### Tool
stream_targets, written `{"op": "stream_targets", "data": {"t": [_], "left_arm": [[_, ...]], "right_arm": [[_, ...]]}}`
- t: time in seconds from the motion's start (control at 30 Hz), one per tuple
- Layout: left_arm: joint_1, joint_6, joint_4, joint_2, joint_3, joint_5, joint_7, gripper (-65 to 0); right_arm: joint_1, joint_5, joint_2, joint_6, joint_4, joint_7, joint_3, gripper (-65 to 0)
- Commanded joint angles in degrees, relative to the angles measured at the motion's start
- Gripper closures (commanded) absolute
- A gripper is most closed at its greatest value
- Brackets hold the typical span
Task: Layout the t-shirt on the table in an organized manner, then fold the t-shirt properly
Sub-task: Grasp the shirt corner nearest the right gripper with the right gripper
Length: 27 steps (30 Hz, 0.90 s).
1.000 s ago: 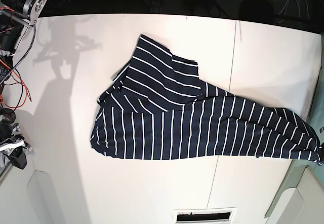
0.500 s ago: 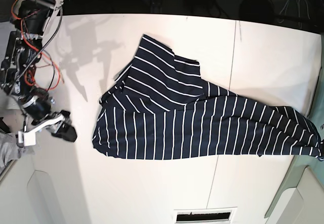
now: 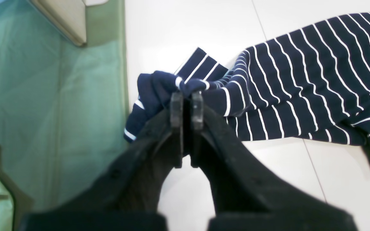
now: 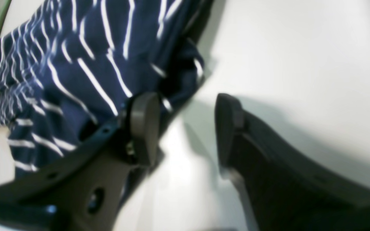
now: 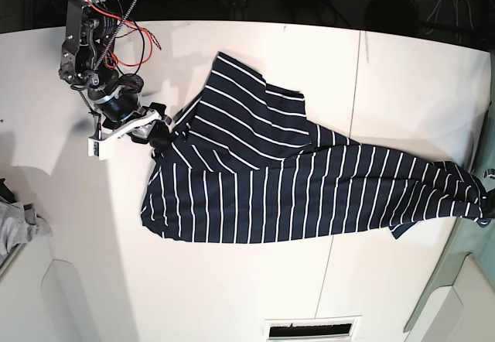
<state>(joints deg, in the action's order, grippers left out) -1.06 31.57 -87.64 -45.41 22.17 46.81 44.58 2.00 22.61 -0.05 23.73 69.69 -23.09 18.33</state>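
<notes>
The navy t-shirt [image 5: 271, 179] with thin white stripes lies stretched in a slant across the white table [image 5: 232, 280], bunched at its upper left. My left gripper [image 3: 186, 96] is shut on a gathered corner of the t-shirt [image 3: 300, 80] at the table's right edge. My right gripper [image 5: 160, 131] is at the shirt's left edge. In the right wrist view the right gripper [image 4: 185, 125] is open; one finger [image 4: 143, 125] hangs over the striped cloth [image 4: 75, 64], the other over bare table [image 4: 300, 64]. Nothing is between them.
A small grey cloth [image 5: 17, 220] lies off the table's left edge. A thin dark seam [image 5: 344, 187] crosses the tabletop. A slotted vent [image 5: 313, 330] sits at the near edge. Green flooring [image 3: 59, 96] lies beyond the edge by my left gripper.
My right arm has swung in from the left side and up to the shirt's left edge, and its jaws have opened. The shirt's right end stays pinched by my left gripper.
</notes>
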Motion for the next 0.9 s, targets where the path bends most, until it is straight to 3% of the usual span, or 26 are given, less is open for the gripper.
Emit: {"op": "stream_targets", "data": {"t": [0.0, 0.27, 0.53, 0.87], "left_arm": [[0.7, 0.2, -0.8, -1.6, 0.7, 1.2, -1.3, 0.0], [0.7, 1.3, -0.8, 0.8, 0.7, 1.8, -1.2, 0.0], [0.7, 1.3, -0.8, 0.9, 0.7, 1.8, -1.2, 0.0], [0.7, 1.3, -0.8, 0.9, 0.7, 1.9, -1.7, 0.0]], "right_arm": [[1.0, 0.2, -0.1, -0.5, -0.2, 1.5, -0.1, -29.1], [7.2, -1.2, -0.3, -0.3, -6.2, 2.4, -1.3, -29.1], [7.9, -1.2, -0.1, 0.7, -0.3, -0.9, -1.5, -29.1], [8.1, -1.2, -0.1, 0.2, 2.1, -0.6, -1.5, -29.1]]}}
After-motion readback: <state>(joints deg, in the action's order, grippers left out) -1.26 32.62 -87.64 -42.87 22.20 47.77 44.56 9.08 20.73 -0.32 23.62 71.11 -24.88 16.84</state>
